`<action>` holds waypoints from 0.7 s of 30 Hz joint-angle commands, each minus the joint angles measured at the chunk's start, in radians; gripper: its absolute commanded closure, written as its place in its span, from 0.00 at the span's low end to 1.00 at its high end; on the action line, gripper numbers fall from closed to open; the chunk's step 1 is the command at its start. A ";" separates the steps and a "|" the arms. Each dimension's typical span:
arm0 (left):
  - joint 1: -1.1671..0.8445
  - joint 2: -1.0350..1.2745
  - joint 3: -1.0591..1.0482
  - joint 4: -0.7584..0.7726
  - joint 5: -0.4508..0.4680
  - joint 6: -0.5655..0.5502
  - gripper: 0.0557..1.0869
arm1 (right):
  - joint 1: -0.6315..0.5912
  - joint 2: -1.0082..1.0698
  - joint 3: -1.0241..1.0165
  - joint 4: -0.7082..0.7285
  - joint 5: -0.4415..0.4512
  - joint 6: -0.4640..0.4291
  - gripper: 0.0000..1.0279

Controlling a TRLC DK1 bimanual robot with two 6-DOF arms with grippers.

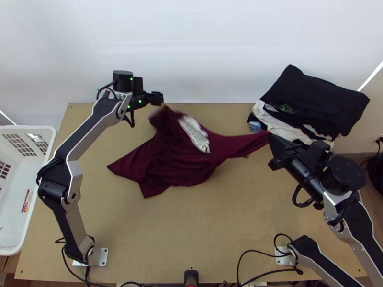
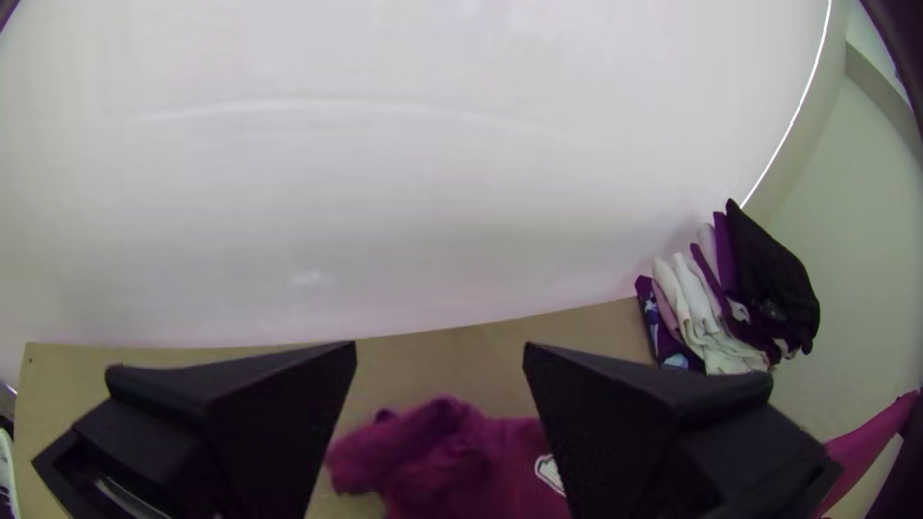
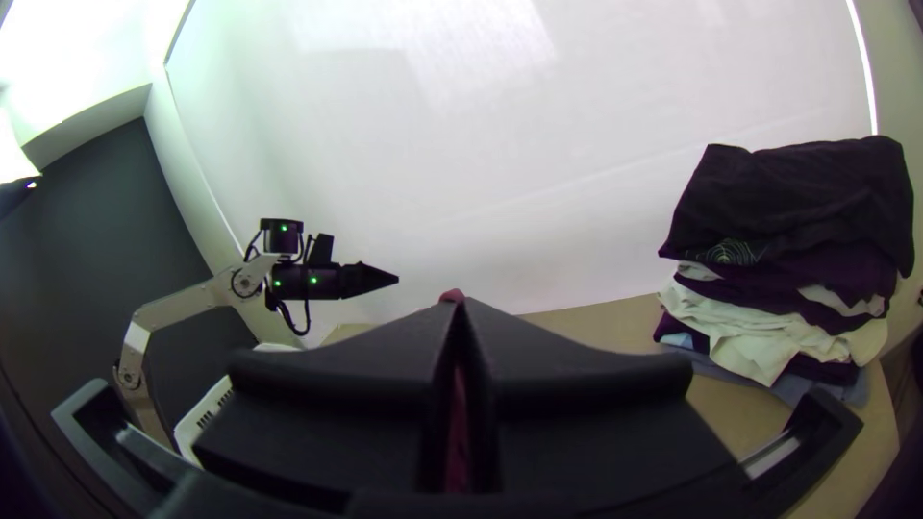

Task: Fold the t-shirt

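while the right tool (image 1: 271,137) pinches one end of the maroon t-shirt (image 1: 174,162), its two black fingers pressed together on the cloth, the left tool (image 1: 159,98) hangs by the far edge of the desk (image 1: 167,234) with its fingers spread wide. the t-shirt lies bunched and uneven over the far middle of the desk, one pointed part stretching toward the left arm's side and another drawn out in a narrow, taut strip to the right tool. a rumpled, blurred part of it sits near the left tool; whether the two touch, i cannot tell. a white patch (image 1: 195,134) shows on the upper part of the cloth. in the right wrist view, a thin line of maroon runs between the closed fingers.

at the desk's far corner, on the right arm's side, is a stack of folded clothes (image 1: 313,98), black on top with white, dark and blue pieces under it. a white basket (image 1: 31,128) stands beside the desk on the left arm's side, and a pale wall (image 1: 191,48) rises behind.
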 commanded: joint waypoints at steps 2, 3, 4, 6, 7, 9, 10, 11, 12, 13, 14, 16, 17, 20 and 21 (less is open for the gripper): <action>0.042 -0.113 0.071 -0.012 -0.007 0.056 0.04 | 0.000 0.035 -0.012 0.028 0.014 -0.017 0.97; 0.049 -0.144 0.072 -0.040 -0.007 0.084 0.04 | 0.000 0.047 -0.015 0.036 0.014 -0.023 0.97; 0.051 -0.176 0.072 -0.082 -0.007 0.124 0.04 | 0.000 0.059 -0.017 0.046 0.014 -0.026 0.97; 0.051 -0.245 0.051 -0.159 -0.007 0.207 0.04 | 0.000 0.087 -0.020 0.068 0.014 -0.035 0.97; 0.051 -0.285 0.026 -0.196 -0.007 0.231 0.04 | 0.000 0.101 -0.020 0.079 0.014 -0.037 0.97; 0.043 -0.366 -0.052 -0.228 -0.007 0.322 0.04 | 0.000 0.122 -0.017 0.097 0.014 -0.038 0.97; 0.036 -0.409 -0.100 -0.262 -0.005 0.395 0.05 | 0.000 0.133 -0.015 0.106 0.014 -0.040 0.97; 0.019 -0.450 -0.150 -0.296 -0.005 0.481 0.05 | 0.000 0.144 -0.011 0.112 0.014 -0.040 0.97; 0.010 -0.493 -0.209 -0.303 -0.005 0.544 0.05 | 0.002 0.153 -0.008 0.120 0.014 -0.040 0.97; -0.010 -0.533 -0.258 -0.334 -0.007 0.607 0.05 | 0.003 0.159 -0.005 0.129 0.012 -0.040 0.97; -0.030 -0.572 -0.304 -0.357 -0.007 0.664 0.05 | 0.006 0.167 -0.002 0.134 0.012 -0.040 0.97; -0.076 -0.638 -0.377 -0.448 -0.008 0.731 0.05 | 0.006 0.178 0.006 0.134 0.012 -0.038 0.97; -0.099 -0.661 -0.403 -0.481 -0.007 0.739 0.05 | 0.008 0.182 0.008 0.135 0.012 -0.038 0.97; -0.175 -0.762 -0.531 -0.540 -0.007 0.751 0.05 | 0.006 0.188 0.005 0.152 0.012 -0.038 0.97; -0.208 -0.792 -0.584 -0.549 -0.007 0.751 0.05 | 0.008 0.190 0.003 0.155 0.012 -0.038 0.97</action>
